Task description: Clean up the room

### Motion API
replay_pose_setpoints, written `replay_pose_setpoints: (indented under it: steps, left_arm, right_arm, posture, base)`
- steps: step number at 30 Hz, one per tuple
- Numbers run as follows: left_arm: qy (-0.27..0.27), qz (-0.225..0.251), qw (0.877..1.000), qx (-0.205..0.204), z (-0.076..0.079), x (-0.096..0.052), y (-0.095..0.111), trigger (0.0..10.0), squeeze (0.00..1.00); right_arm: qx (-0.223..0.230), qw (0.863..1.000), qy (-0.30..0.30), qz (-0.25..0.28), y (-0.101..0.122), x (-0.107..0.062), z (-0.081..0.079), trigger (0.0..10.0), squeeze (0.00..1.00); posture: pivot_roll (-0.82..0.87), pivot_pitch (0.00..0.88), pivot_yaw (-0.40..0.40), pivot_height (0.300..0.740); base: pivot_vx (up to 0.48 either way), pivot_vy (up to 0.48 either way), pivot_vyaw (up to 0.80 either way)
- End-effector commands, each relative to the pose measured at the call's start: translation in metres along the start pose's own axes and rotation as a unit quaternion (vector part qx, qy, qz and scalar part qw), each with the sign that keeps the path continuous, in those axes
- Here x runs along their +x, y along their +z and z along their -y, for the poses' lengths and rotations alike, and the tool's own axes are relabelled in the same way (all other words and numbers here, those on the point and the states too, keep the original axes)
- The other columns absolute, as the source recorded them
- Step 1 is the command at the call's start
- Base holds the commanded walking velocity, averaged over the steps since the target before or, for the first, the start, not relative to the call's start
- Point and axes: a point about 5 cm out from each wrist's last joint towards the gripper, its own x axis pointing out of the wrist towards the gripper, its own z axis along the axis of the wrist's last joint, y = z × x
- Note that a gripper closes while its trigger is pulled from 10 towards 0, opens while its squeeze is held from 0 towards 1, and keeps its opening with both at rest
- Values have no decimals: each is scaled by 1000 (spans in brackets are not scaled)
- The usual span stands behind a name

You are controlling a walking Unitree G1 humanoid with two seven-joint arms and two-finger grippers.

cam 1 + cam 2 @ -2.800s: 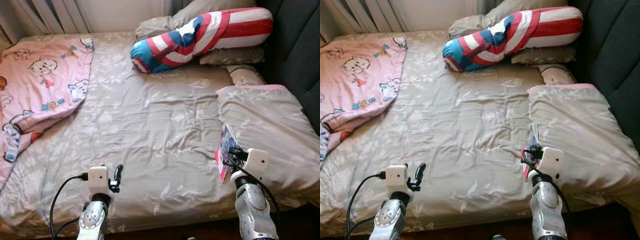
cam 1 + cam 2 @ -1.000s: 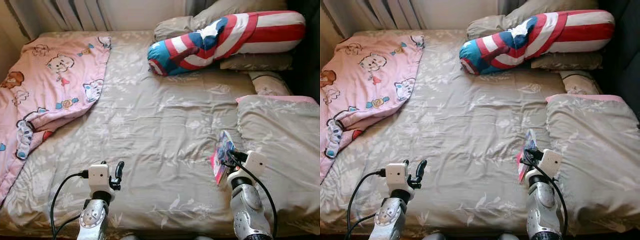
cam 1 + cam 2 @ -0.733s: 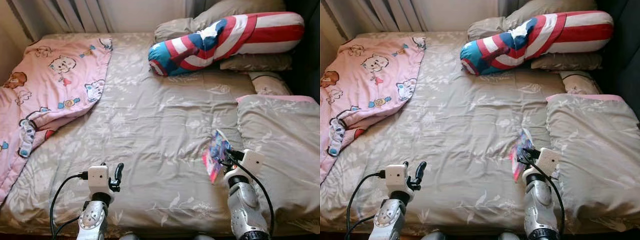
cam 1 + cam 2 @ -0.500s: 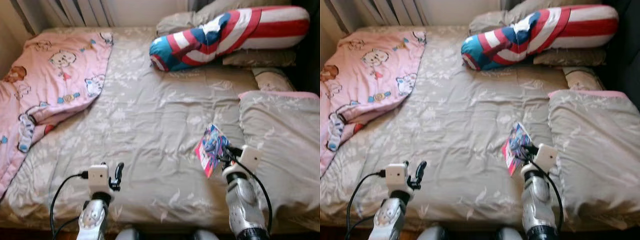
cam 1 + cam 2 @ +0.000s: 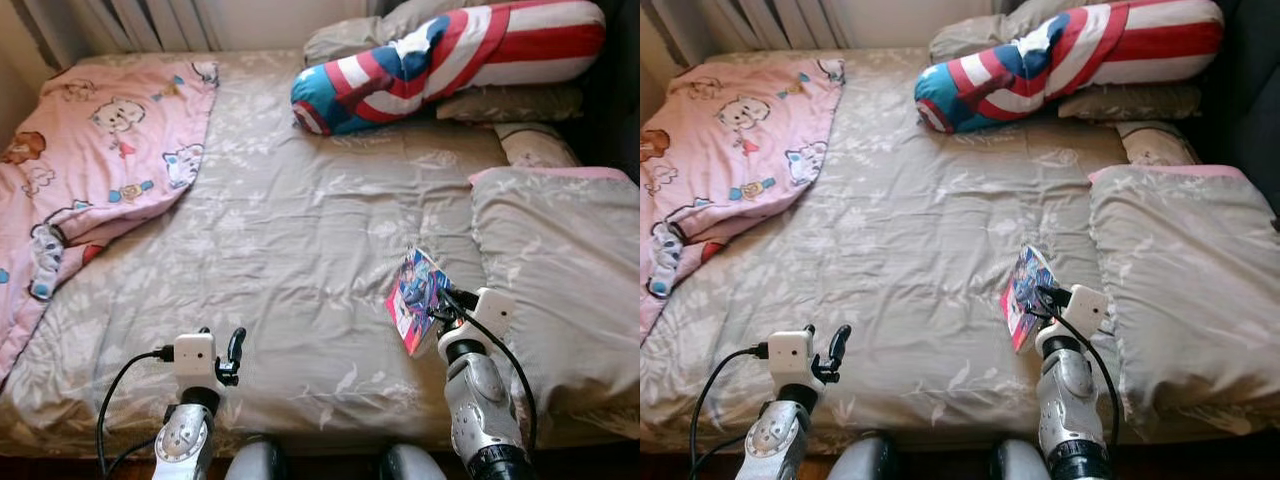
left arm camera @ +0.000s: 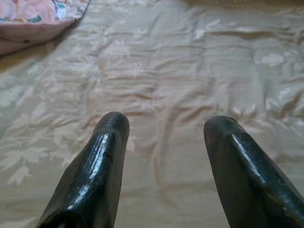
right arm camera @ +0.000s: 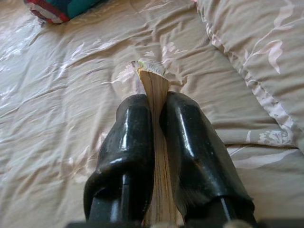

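Book [image 5: 415, 300], thin, with a bright comic-style cover, is held upright in the right claw [image 7: 159, 107], whose two black fingers [image 7: 130, 142] are clenched on its page edges. The book is carried above the bed [image 5: 300, 220], just beside the folded beige duvet [image 5: 560, 270] at the right side. The left claw [image 6: 164, 126] is held released, its fingers [image 6: 102, 156] spread apart above the beige leaf-patterned sheet near the foot of the bed. A pink cartoon-print blanket [image 5: 90, 150] is spread over the left far corner. A long red, white and blue striped bolster [image 5: 440, 55] is laid against grey pillows [image 5: 350, 35] at the head.
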Motion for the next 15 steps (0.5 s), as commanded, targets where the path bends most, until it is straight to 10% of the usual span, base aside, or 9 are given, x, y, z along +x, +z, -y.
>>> replay_pose_setpoints:
  steps: [1, 15]
  left_arm:
    - [5, -19, 1000, 1, -4, -6, -7, 10000, 0]
    - [-8, -18, 999, 28, -12, -9, -4, 10000, 0]
  right_arm:
    - [3, 1000, 2, 11, 3, 1, -2, 10000, 0]
    - [215, 975, -16, 48, 28, 24, 1, 10000, 0]
  posture:
    - [20, 212, 39, 657]
    - [59, 216, 66, 657]
  base:
    - [0, 0, 0]
    - [0, 0, 0]
